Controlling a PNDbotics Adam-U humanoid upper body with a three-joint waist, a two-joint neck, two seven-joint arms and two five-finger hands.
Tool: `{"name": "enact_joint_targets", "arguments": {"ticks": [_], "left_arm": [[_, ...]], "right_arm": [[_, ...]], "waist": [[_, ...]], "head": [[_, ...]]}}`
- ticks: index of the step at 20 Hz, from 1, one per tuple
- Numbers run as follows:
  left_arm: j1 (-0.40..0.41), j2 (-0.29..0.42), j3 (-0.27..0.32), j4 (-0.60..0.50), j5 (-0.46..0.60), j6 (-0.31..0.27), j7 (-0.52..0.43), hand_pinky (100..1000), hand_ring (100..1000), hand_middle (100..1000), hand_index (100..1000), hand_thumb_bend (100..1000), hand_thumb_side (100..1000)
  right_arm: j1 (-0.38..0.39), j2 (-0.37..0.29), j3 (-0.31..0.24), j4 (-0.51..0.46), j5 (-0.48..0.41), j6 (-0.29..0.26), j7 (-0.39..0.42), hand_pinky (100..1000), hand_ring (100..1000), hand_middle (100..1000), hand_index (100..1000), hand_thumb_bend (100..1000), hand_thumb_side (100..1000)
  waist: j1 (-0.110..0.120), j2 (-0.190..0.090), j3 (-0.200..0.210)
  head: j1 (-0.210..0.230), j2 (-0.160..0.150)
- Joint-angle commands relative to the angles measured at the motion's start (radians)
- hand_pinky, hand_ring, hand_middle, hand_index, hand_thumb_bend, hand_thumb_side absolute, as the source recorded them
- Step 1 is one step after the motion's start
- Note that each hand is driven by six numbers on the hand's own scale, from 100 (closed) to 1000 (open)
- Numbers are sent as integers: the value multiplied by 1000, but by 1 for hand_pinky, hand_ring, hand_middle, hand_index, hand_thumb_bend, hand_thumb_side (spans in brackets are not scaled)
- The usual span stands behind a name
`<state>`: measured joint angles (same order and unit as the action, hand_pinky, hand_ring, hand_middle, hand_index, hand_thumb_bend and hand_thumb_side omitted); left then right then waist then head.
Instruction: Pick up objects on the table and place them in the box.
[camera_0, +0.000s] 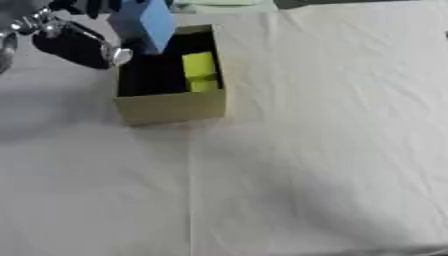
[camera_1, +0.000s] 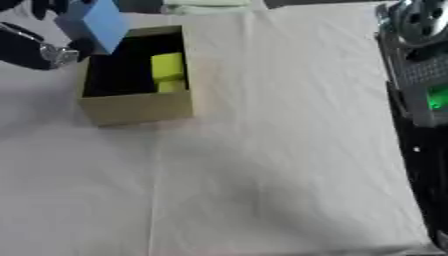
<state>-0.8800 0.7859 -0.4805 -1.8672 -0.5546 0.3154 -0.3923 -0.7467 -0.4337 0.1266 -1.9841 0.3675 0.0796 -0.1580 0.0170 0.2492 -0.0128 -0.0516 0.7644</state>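
Left hand (camera_0: 74, 42) grips blue block (camera_0: 147, 22) over box (camera_0: 171, 107); yellow block (camera_0: 199, 70) inside. No readable writing.

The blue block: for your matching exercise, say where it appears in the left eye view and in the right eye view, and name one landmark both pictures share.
Left eye view: blue block at the top, left of centre, above the box's far left corner.
Right eye view: blue block nearer the top left corner, same spot over the box.
Shared landmark: the yellow block inside the box.
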Motion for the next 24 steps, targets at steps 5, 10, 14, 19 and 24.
{"name": "enact_joint_targets", "arguments": {"ticks": [5, 10, 14, 19, 24], "left_arm": [[11, -46, -27, 95, -158, -75, -6, 100, 375, 439, 559, 284, 100], [21, -85, -44, 160, -240, -121, 18, 100, 420, 472, 547, 316, 100], [24, -104, -50, 204, -290, -142, 11, 100, 441, 495, 566, 332, 100], [29, -115, -47, 223, -332, -141, -14, 108, 466, 521, 598, 384, 100], [34, -118, -43, 233, -387, -128, -51, 251, 539, 617, 678, 451, 100]], "right_arm": [[-9, -2, -9, -16, 1, -3, -5, 813, 751, 457, 878, 100, 915], [-9, -2, -9, -16, -2, -1, -6, 813, 751, 455, 879, 100, 920], [-12, -4, -9, -16, -4, 1, -6, 813, 750, 453, 879, 100, 924], [-16, -8, -9, -16, -6, 4, -7, 813, 750, 450, 879, 100, 928], [-16, -10, -10, -16, -7, 7, -8, 812, 749, 448, 879, 100, 931]], "waist": [[0, -18, -5], [-1, -12, -4], [-4, -5, -1], [-8, 3, 4], [-12, 7, 6]], "head": [[1, 6], [3, 6], [7, 6], [15, 6], [19, 6]]}}
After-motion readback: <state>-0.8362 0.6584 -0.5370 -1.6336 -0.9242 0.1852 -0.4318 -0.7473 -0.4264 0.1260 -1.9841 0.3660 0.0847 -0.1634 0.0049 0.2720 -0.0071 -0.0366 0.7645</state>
